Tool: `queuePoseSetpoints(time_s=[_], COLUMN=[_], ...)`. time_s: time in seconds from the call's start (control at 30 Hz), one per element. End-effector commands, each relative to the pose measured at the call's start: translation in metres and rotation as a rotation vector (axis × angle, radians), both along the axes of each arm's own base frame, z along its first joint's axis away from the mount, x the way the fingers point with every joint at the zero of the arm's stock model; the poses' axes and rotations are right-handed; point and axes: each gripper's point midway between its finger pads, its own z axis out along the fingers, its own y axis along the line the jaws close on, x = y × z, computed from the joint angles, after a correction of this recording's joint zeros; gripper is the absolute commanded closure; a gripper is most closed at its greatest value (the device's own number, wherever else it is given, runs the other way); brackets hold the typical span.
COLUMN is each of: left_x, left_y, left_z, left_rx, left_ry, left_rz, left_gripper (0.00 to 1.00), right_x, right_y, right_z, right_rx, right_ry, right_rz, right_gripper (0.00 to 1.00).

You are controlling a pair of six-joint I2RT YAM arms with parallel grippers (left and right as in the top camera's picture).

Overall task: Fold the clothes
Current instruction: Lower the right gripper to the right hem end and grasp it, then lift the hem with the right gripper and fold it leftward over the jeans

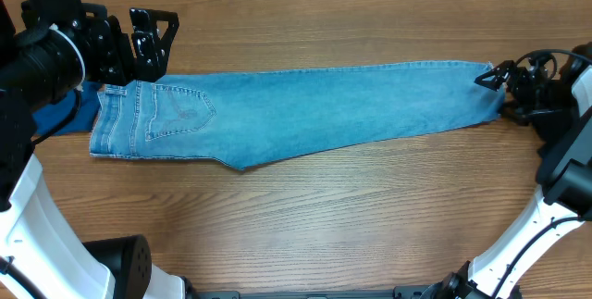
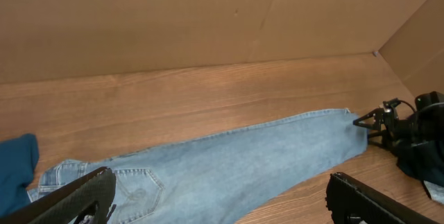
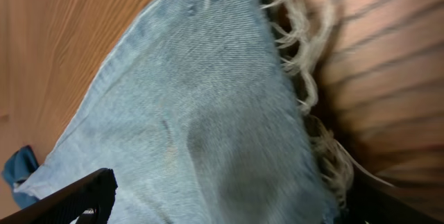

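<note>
The jeans (image 1: 324, 114) are lying flat along the table (image 1: 324, 230), with the waistband far below the left claw (image 1: 155, 44) and the hem reaching the right claw (image 1: 495, 93). Both claws are standing wide open and gripping nothing. The left is hovering high above the table, and the right is sitting at the hem. The right wrist view alone is showing the frayed threads (image 3: 305, 64) up close. Overhead is showing a blue garment (image 1: 55, 114) lying beside the waistband.

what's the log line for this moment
jeans laid flat | left end effector open high above table | right end effector open by hem
</note>
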Motion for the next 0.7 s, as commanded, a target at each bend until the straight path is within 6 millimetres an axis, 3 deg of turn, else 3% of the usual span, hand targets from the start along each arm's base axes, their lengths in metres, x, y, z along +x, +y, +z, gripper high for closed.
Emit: queuePoseSetpoints(time_s=[0.0,0.17,0.33,0.67], left_x=[0.001,0.001,0.001,0.001], left_y=[-0.003,-0.003,-0.003,-0.003], left_z=[-0.002,-0.002,-0.002,-0.002], left_rx=[-0.001,-0.001,0.0,-0.001], left_ry=[0.004,0.005,0.004,0.004], left_rz=[-0.022,-0.022,-0.022,-0.022], left_gripper=[0.0,0.0,0.0,0.0], right_x=[-0.001,-0.012,-0.016,-0.002], right_y=[0.015,0.014,0.01,0.031], right_z=[-0.014,-0.028,-0.036,-0.028], right_rx=[0.046,0.041,0.013,0.049], right_ry=[0.01,0.098,0.143,0.069], right_rz=[0.027,-0.029,-0.062,0.005], right_gripper=[0.0,0.04,0.43,0.54])
